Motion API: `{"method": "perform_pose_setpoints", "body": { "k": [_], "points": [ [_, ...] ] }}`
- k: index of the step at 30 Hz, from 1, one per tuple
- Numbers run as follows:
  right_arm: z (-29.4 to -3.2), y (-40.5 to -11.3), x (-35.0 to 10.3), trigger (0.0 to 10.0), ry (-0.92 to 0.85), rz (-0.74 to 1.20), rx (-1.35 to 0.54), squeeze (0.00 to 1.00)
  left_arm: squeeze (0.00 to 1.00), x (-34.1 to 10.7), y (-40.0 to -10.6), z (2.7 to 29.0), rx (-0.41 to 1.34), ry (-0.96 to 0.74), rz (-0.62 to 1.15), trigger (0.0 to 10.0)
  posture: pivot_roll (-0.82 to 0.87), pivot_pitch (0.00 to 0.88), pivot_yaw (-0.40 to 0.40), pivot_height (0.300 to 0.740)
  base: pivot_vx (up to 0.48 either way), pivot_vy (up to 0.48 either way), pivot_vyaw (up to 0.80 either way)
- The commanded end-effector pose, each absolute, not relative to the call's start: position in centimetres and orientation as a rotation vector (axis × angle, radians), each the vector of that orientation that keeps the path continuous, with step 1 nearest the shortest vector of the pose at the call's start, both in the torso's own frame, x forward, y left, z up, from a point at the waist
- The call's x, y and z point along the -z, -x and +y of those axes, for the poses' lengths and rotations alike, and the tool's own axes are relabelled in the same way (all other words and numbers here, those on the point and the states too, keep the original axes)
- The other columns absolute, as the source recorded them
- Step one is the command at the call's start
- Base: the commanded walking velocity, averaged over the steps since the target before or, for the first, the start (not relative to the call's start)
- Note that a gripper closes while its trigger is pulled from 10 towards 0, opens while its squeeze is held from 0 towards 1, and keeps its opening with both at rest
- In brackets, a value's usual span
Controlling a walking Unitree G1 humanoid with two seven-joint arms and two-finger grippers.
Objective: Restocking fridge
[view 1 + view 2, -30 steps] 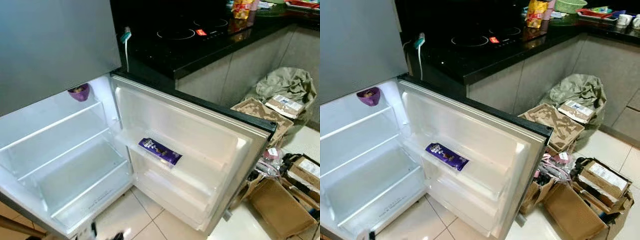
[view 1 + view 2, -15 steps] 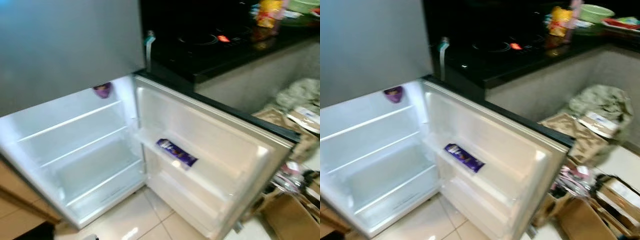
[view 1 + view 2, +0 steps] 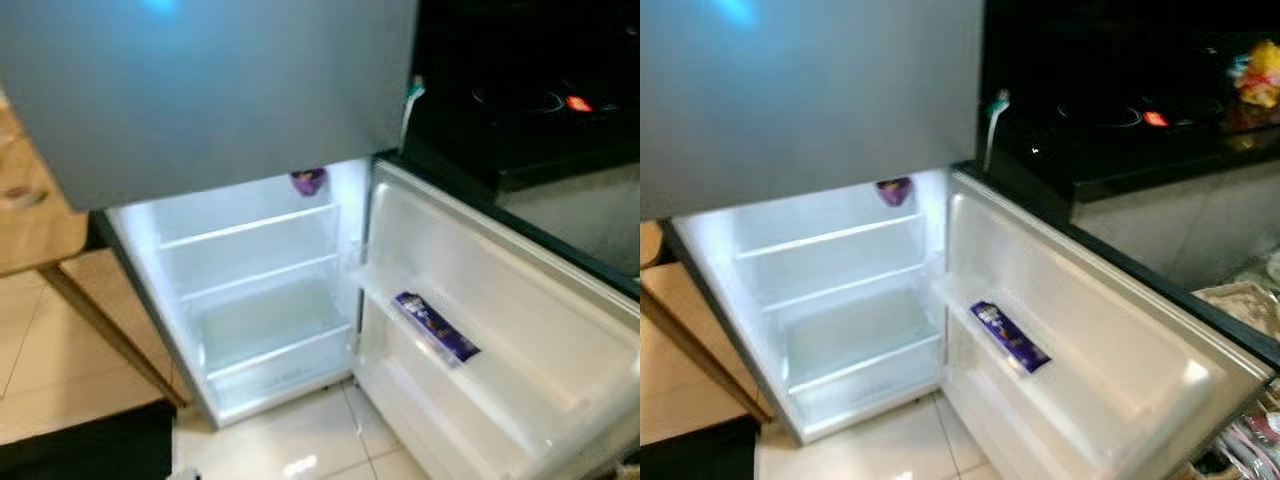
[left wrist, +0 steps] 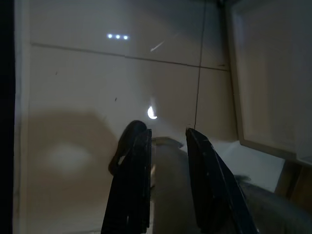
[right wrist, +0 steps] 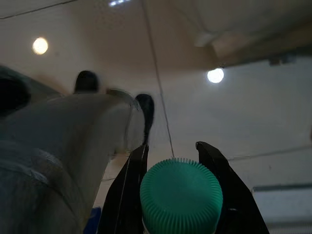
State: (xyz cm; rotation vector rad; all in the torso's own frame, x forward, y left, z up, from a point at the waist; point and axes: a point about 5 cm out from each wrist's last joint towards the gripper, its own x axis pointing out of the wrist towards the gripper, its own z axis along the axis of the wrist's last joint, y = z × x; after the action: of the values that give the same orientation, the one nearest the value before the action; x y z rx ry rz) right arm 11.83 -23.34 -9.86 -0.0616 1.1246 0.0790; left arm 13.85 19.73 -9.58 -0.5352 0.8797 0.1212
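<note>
The fridge's lower compartment (image 3: 840, 320) stands open and lit, its white shelves (image 3: 830, 235) bare. A small purple cup (image 3: 893, 190) sits at the top back of the compartment. The fridge door (image 3: 1120, 340) swings out to the right, and a purple chocolate bar (image 3: 1010, 337) lies in its shelf. In the right wrist view my right gripper (image 5: 173, 146) is shut on a bottle with a ribbed green cap (image 5: 181, 195), above the tiled floor. In the left wrist view my left gripper (image 4: 168, 131) hangs open over the floor tiles, nothing between its fingers.
A black counter with a cooktop (image 3: 1110, 115) runs to the right of the fridge, a yellow packet (image 3: 1262, 75) at its far end. Wooden furniture (image 3: 40, 215) stands on the left, and a dark mat (image 3: 90, 455) lies on the floor in front of it.
The camera has swung left, so the fridge compartment now sits in the middle and the cardboard boxes have slid out on the right. The chocolate bar and purple cup stay in place.
</note>
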Motion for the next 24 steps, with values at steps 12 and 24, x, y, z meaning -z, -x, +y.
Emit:
{"method": "perform_pose_setpoints", "body": {
  "k": [12, 24],
  "points": [
    [-23.23, -11.61, 9.92, 10.0, 0.048, 1.129, -0.094, 0.0, 0.0, 9.84, -13.2, 19.62, -0.119, 0.533, 0.903, 10.0, -0.08, 0.038, 0.011, 0.74, 0.0, 0.0, 0.76],
    [-23.0, -11.64, 9.93, 10.0, 0.028, 1.123, -0.109, 0.0, 0.0, 9.76, -13.39, 19.71, -0.122, 0.514, 0.895, 10.0, -0.08, 0.041, 0.012, 0.74, 0.0, 0.0, 0.76]
  ]
}}
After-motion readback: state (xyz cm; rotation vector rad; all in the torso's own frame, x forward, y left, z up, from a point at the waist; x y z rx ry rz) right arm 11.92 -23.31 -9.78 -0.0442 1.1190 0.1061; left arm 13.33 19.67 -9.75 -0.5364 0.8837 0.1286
